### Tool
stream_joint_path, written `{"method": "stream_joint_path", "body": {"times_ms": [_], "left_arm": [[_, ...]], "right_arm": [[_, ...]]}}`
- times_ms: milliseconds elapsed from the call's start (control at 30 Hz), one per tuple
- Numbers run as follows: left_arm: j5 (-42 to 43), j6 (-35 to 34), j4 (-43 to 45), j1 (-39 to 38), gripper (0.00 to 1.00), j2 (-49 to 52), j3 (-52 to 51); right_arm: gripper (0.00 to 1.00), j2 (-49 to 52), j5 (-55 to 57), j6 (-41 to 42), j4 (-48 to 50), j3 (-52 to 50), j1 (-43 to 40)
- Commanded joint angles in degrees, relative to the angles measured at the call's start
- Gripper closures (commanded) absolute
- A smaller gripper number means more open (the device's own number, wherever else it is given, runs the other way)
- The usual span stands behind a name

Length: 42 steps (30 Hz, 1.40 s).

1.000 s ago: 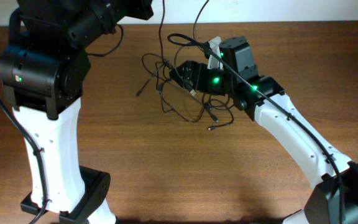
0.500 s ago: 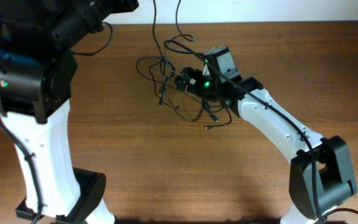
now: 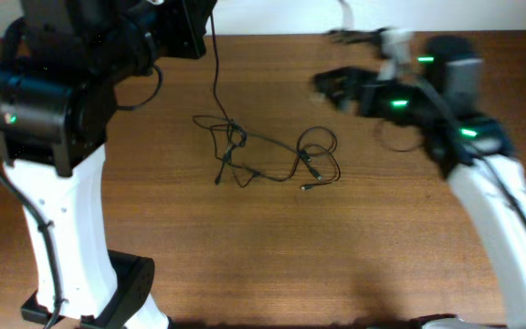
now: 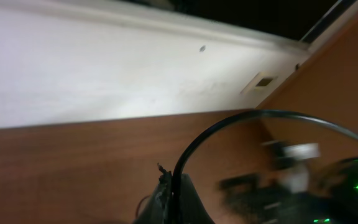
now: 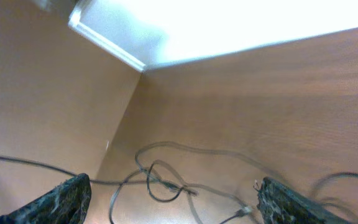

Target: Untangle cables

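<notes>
We found the wooden desk bordered along its far edge by a white wall. The left arm, black above and white below, stood over the desk's left part. The right arm, lit with green lamps, reached in from the right, and its upper part was blurred in the overhead view. The cables lay as loose loops on the middle of the desk, between the two arms, with small plug ends at the near side of the bunch. One cord rose from the bunch's left side towards the far edge and up to the left pincer. That pincer was clenched. In the left wrist view the cord arched out of its closed tips and away to the right, so we recorded it as grasping a cord of the cables. The right pincer stood released, its fingers wide apart and touching no cord. Seen from overhead it hung to the right of the bunch and nearer the far edge, apart from it. In the right wrist view the loops lay on the desk beyond its tips.
</notes>
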Motion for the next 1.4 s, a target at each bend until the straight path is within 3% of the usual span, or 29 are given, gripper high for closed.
{"method": "stream_joint_path", "body": {"times_ms": [0,267,467,700,1067,1167,1200,1267,1367], "left_arm": [[-1.3,1.9,0.5,0.1,1.00,-0.8,-3.5],[-1.2,-6.6,5.0,0.1,1.00,-0.9,-5.7],[0.6,-9.1,6.3,0.1,1.00,-0.8,-5.7],[11.1,-9.0,8.1,0.2,1.00,-0.8,-5.7],[28.2,-9.1,12.2,4.7,1.00,-0.9,-5.7],[31.8,-9.1,12.5,6.2,1.00,-0.9,-5.7],[32.2,-9.3,12.5,6.4,1.00,-0.9,-5.7],[32.1,-9.3,12.7,6.8,1.00,-0.9,-5.7],[31.5,-9.3,13.8,8.6,1.00,-0.9,-5.7]], "right_arm": [[0.14,-1.2,-0.9,1.7,-4.4,0.5,-3.2],[0.13,3.3,2.4,-5.0,-13.4,0.5,5.2],[0.13,8.1,2.8,-12.1,-11.6,0.5,10.9],[0.14,12.0,3.3,-25.6,-3.7,0.5,18.7],[0.26,17.2,11.5,-25.6,6.3,0.5,22.3],[0.36,18.2,11.5,-25.6,9.3,0.5,22.3],[0.51,18.2,11.5,-25.6,9.9,0.5,22.3],[0.70,18.2,11.5,-25.1,9.8,0.5,22.3],[0.87,18.2,12.4,-24.5,7.4,0.5,22.3]]}}
